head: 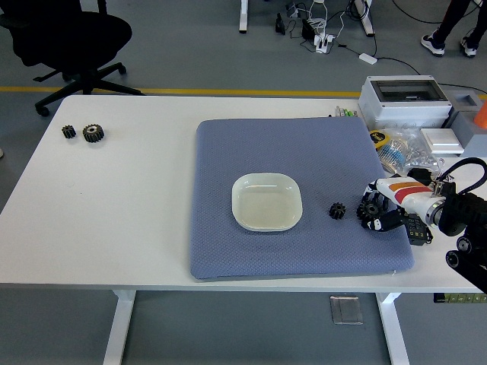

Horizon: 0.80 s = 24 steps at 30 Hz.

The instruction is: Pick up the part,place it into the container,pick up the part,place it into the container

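A small black gear [337, 211] lies on the blue-grey mat [228, 152], right of the empty pale dish [266, 201]. A larger black gear [369, 210] lies just right of the small one. My right hand [378, 213] comes in from the right edge and its fingers are curled around the larger gear, which still sits low on the mat. Two more black gears, a small one [69, 131] and a larger one [93, 133], lie on the white table at the far left. My left arm is out of view.
A grey box [403, 100], clear bags with small parts [403, 152] and a white block [441, 139] crowd the table's right back corner. A black office chair [72, 38] stands beyond the table's far left.
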Tool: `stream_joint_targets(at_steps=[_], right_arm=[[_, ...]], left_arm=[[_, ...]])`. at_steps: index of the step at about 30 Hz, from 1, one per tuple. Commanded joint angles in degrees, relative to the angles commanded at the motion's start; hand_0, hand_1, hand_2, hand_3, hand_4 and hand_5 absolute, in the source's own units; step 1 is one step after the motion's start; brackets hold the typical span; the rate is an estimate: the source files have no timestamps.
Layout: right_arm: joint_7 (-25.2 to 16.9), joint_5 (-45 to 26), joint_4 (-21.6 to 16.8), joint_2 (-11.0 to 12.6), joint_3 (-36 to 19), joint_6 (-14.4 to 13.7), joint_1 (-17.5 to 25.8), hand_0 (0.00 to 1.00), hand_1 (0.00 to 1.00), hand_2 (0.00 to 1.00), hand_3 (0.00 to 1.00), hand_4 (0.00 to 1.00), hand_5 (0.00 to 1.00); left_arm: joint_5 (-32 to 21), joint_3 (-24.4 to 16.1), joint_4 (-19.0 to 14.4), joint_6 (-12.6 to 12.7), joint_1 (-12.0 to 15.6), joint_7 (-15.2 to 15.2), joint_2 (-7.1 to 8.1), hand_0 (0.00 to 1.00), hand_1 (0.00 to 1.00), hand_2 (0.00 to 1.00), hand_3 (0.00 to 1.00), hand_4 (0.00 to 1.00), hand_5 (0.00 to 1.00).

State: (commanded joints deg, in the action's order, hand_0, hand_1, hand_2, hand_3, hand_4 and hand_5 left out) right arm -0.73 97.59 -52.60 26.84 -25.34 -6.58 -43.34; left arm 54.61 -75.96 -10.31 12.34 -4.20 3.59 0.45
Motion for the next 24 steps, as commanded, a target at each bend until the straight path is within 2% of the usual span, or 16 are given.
stream_joint_targets(at_steps=[2,3,11,17,24], right_arm=[[-0.3,-0.3,-0.2,0.2,-0.2,-0.2,-0.1,0.159,0.402,0.48,0.49,0.698,0.246],[-0.4,-0.4,-0.3,0.2,-0.2,-0.2,-0.1,0.125,0.388,0.47,0.48,0.698,0.283],[-0.5,0.1,-1.9,1.0,-1.7,-0.4,0.2,0.126,0.384,0.466,0.477,0.697,0.275],[-0.2,0.6,-5.7,1.6,-4.4,-0.6,0.5,0.127,0.38,0.464,0.478,0.691,0.26],[0.5,1.1,-11.4,0.8,-7.4,-0.9,0.3,0.126,0.384,0.465,0.482,0.693,0.268]], left_arm=[[0.1,-0.1,0.0,0.0,0.0,0.0,0.0,0.732,0.719,0.756,0.569,0.652,0.587],[0.2,-0.1,0.0,0.0,0.0,0.1,0.0,0.733,0.718,0.756,0.569,0.652,0.587],[0.4,-0.4,0.0,0.0,0.1,0.1,-0.04,0.732,0.719,0.756,0.569,0.652,0.587],[0.7,-0.5,0.0,0.0,0.3,0.2,-0.02,0.732,0.72,0.756,0.569,0.652,0.586],[1.1,-0.7,0.0,0.1,0.5,0.3,-0.02,0.732,0.718,0.757,0.57,0.651,0.585]])
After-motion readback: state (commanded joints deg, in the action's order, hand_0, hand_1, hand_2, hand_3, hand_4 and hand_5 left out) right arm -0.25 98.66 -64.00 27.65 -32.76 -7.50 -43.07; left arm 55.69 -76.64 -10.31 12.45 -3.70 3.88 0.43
